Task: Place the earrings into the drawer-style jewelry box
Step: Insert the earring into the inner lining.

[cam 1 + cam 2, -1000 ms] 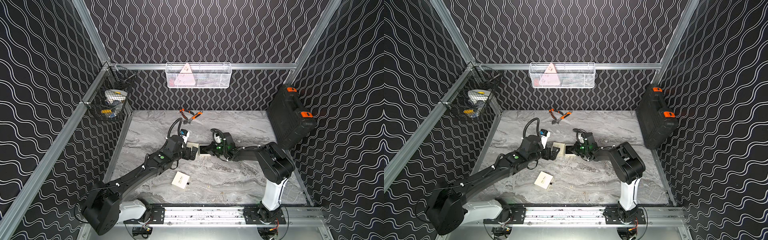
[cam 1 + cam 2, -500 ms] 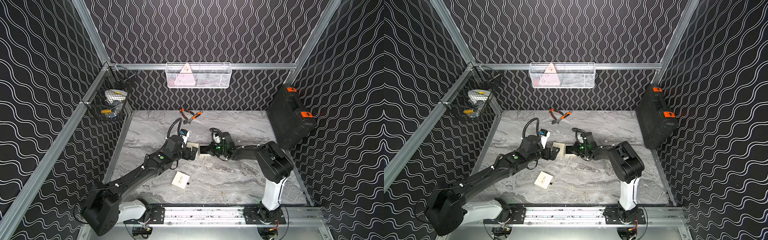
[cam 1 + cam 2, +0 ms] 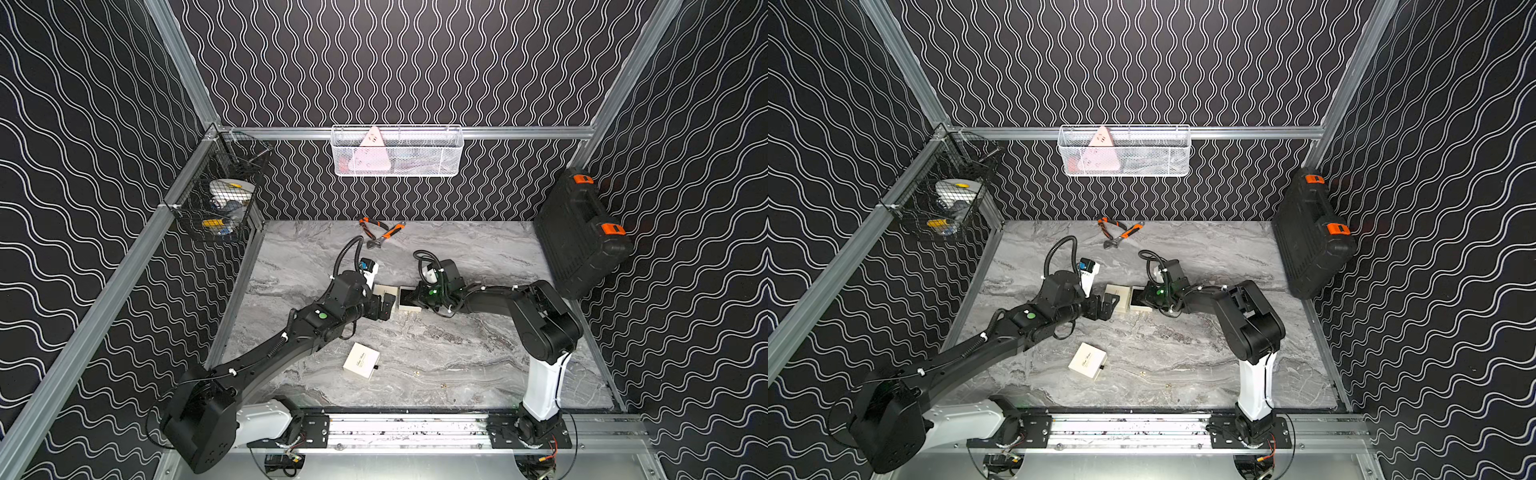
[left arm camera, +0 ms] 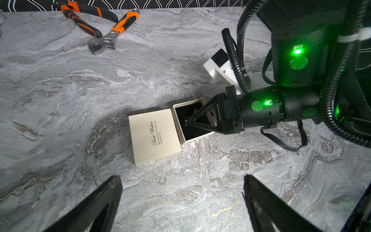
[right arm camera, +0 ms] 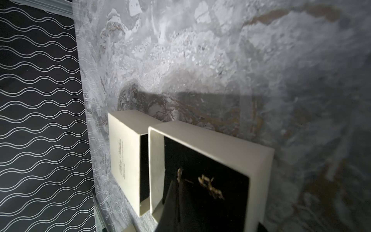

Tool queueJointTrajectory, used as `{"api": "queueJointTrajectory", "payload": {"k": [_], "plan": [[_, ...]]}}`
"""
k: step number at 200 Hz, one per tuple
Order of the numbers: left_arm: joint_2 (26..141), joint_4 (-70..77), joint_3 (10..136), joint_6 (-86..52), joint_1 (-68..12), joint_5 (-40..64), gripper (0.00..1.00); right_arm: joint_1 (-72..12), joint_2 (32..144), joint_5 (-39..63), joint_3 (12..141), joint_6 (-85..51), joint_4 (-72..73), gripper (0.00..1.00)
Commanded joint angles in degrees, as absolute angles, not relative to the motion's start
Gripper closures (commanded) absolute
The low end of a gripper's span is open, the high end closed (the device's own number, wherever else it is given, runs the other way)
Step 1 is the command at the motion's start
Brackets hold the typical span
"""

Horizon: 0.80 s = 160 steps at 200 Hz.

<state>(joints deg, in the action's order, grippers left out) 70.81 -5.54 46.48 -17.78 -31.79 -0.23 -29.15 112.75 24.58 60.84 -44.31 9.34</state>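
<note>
A closed box point(image 3: 360, 360) lies on the bench point(image 4: 80, 90), well nearer than the drawer point(image 4: 196, 138). The left pincer point(image 4: 181, 178) hovers wide open just short of the drawer, gripping nothing. The sleeve point(image 4: 154, 136) sits just beside the drawer. The earrings point(image 5: 210, 186) lie inside it on black lining. The right pincer point(image 4: 189, 123), closed to a point, has its tip among them; whether it pinches one is unclear. Beyond the drawer lie pliers point(image 4: 86, 16) and a wrench point(image 4: 114, 34).

Both top views look steeply down on the whole table point(image 3: 457, 340); both wrist cameras closely share the open drawer point(image 4: 184, 111).
</note>
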Motion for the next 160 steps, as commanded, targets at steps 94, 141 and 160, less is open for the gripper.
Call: {"api": "queueJointTrajectory", "payload": {"k": [94, 141, 160], "plan": [[69.9, -3.9, 46.2, -16.3, -31.7, 0.0, 0.01, -29.2, 110.8, 22.6, 64.0, -45.5, -0.7, 0.89], [69.5, -3.7, 46.0, -16.1, -31.7, 0.0, 0.01, -29.2, 109.4, 23.1, 64.6, -45.8, -2.1, 0.8], [69.3, -3.7, 45.9, -16.1, -31.7, -0.1, 0.01, -29.2, 109.3, 23.1, 64.6, -45.8, -2.7, 0.78]]}}
